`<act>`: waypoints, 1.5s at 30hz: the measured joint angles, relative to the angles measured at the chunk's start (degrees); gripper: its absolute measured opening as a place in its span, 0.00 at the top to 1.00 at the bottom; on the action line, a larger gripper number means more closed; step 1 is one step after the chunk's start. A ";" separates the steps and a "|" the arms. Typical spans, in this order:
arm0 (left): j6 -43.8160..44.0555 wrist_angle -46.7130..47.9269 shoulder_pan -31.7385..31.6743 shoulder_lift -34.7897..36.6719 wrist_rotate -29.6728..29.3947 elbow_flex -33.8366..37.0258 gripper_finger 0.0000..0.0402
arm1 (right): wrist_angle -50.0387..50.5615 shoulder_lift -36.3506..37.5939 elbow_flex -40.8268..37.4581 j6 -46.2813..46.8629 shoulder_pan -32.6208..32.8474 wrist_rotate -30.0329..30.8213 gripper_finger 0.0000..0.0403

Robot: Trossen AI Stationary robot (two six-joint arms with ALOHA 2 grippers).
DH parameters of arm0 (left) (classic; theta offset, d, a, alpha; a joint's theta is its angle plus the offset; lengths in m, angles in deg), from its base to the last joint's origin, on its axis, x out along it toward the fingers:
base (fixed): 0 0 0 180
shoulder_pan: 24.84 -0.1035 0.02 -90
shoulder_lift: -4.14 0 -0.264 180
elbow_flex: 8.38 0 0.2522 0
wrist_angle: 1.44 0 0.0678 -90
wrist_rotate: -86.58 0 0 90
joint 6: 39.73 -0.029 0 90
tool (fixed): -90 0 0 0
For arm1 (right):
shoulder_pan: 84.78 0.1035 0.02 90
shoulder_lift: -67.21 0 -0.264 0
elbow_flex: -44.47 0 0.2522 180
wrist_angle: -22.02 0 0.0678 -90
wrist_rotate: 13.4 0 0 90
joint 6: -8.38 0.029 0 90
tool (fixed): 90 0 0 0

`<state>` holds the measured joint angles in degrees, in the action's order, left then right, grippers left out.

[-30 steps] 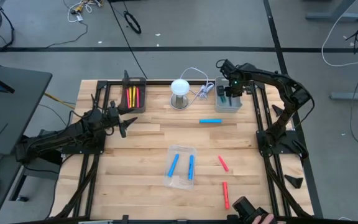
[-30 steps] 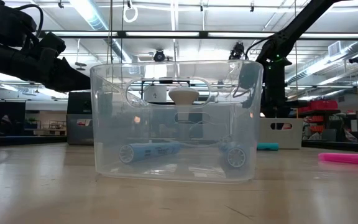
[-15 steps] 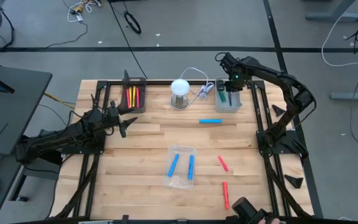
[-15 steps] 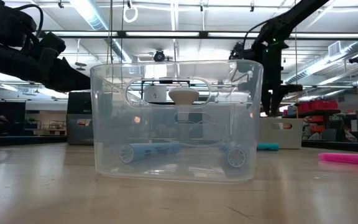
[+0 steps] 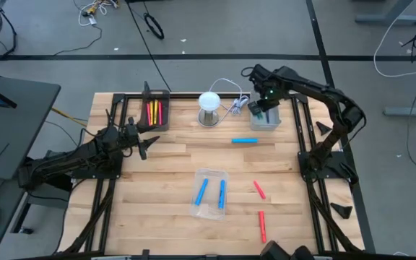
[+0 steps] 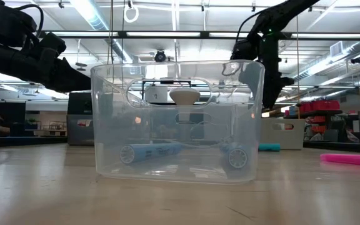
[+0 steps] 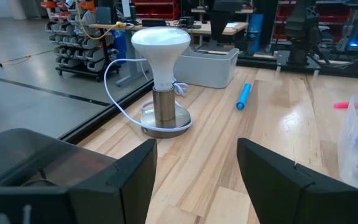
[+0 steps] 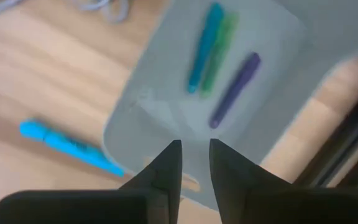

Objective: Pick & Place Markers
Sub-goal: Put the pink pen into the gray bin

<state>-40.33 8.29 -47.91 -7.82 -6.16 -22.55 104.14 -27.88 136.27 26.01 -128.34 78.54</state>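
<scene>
My right gripper (image 5: pixel 262 101) (image 8: pixel 194 149) points down above the grey tray (image 8: pixel 166 93) at the table's far right. Its fingers are a little apart and hold nothing. In the tray lie a teal marker (image 8: pixel 204 46), a green one (image 8: pixel 219 53) and a purple one (image 8: pixel 235 90). A blue marker (image 5: pixel 244 141) (image 8: pixel 67 146) lies on the wood in front of that tray. Two red markers (image 5: pixel 258 190) (image 5: pixel 261 225) lie near the right front. My left gripper (image 5: pixel 150 146) (image 7: pixel 197 155) waits open at the left, pointing level.
A clear tray (image 5: pixel 226 175) (image 6: pixel 174 119) at the front middle holds two blue markers. A black tray (image 5: pixel 166 94) at the far left holds red and yellow markers. A white bulb lamp (image 5: pixel 209 107) (image 7: pixel 161 74) with its cable stands at the far middle.
My right gripper has risen above the grey tray and drifted a little toward the table's left edge, rolling about its downward-pointing line. The markers and trays have stayed where they were.
</scene>
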 joint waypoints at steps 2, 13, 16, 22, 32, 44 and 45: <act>0.00 0.00 0.00 0.00 0.00 -0.02 0.43 | -0.03 0.15 0.00 -4.26 1.37 0.00 0.79; 0.00 0.02 -0.01 -0.01 -0.01 -0.01 0.43 | -7.23 4.31 0.02 -41.88 8.75 0.21 0.79; 0.00 0.00 -0.01 0.00 -0.02 -0.01 0.43 | -10.16 5.51 0.02 -56.01 10.79 0.42 0.79; 0.00 0.00 0.00 -0.02 -0.02 -0.02 0.43 | -12.05 6.01 0.07 -83.20 14.94 0.37 0.79; 0.00 0.01 0.00 0.00 -0.02 -0.01 0.43 | -10.97 6.01 0.07 -116.46 20.01 12.76 0.79; 0.00 0.02 -0.01 -0.02 -0.01 -0.01 0.43 | -1.52 5.92 -3.48 -123.21 31.09 17.13 0.79; 0.00 0.00 -0.02 -0.02 -0.02 0.00 0.43 | 0.11 5.92 -4.32 -123.14 31.92 18.05 0.78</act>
<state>-40.33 8.29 -47.93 -7.84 -6.18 -22.55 104.25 -21.96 131.95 -97.12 -96.43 96.59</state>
